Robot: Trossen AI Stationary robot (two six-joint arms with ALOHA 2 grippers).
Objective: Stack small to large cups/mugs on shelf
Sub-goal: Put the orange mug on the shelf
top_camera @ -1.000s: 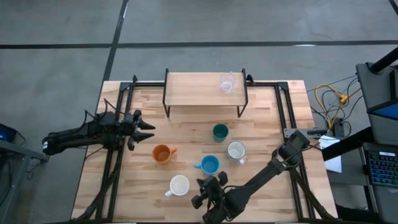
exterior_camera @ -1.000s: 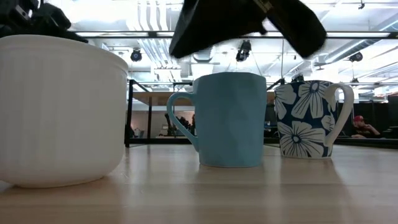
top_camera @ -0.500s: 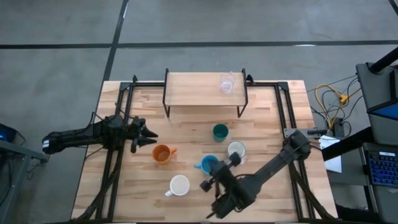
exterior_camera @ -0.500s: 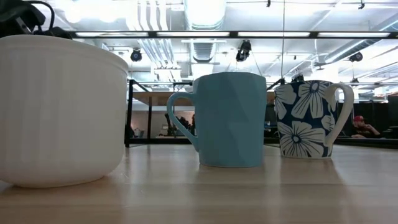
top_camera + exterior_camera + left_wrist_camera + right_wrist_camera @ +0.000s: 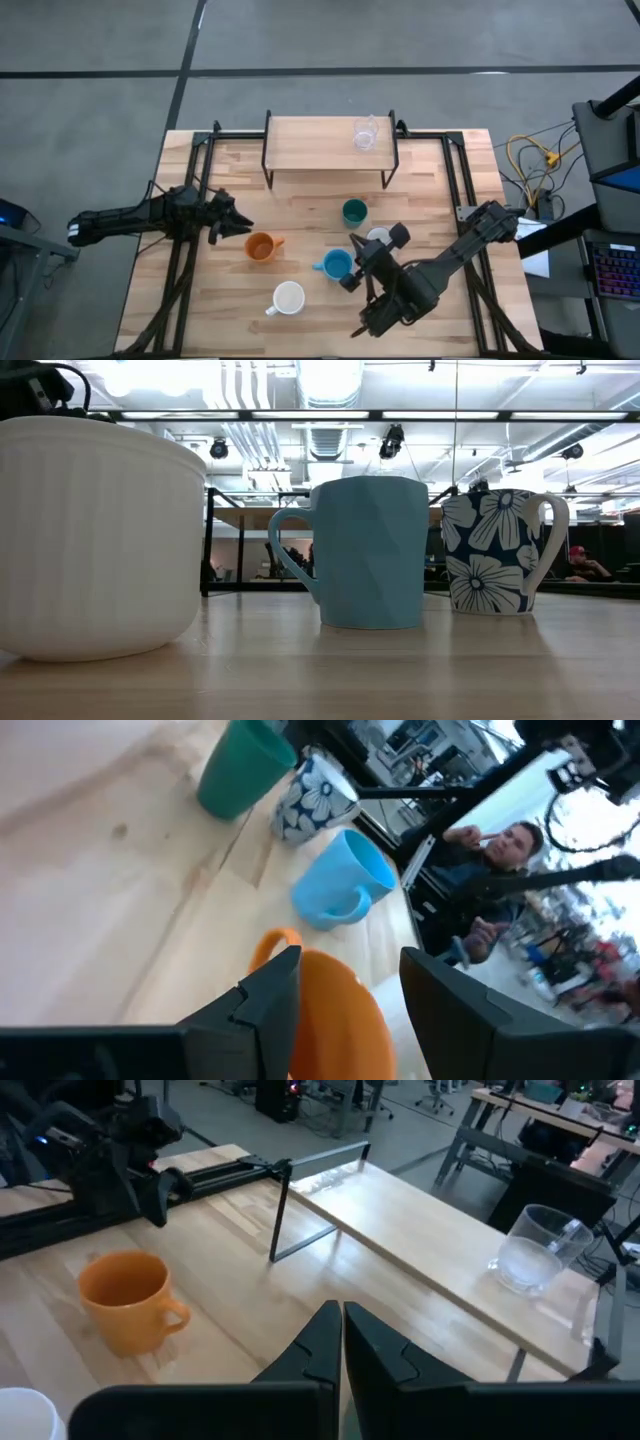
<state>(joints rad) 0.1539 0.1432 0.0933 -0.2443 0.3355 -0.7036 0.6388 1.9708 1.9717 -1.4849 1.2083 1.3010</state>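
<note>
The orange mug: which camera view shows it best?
The right wrist view: the whole orange mug shows, handle included. The high view shows it small, from above; the left wrist view cuts it off behind that gripper's fingers; the low view does not show it.

Open-plan robotics lab or workshop, office-like. Wooden desk (image 5: 300, 230) stands on a bare grey concrete floor (image 5: 100, 60) marked with dark lines. Exposed ceiling: ducts (image 5: 325, 435), pipes, strip lights (image 5: 450, 415), hanging cables. Bundled yellow cables (image 5: 530, 160) and a keyboard (image 5: 612, 270) beside the desk. Beyond it, more work tables (image 5: 520, 1105), office chairs and dark equipment. A seated person (image 5: 490, 870) shows behind black frame bars; another person in a red cap (image 5: 578, 563) sits far back.
</note>
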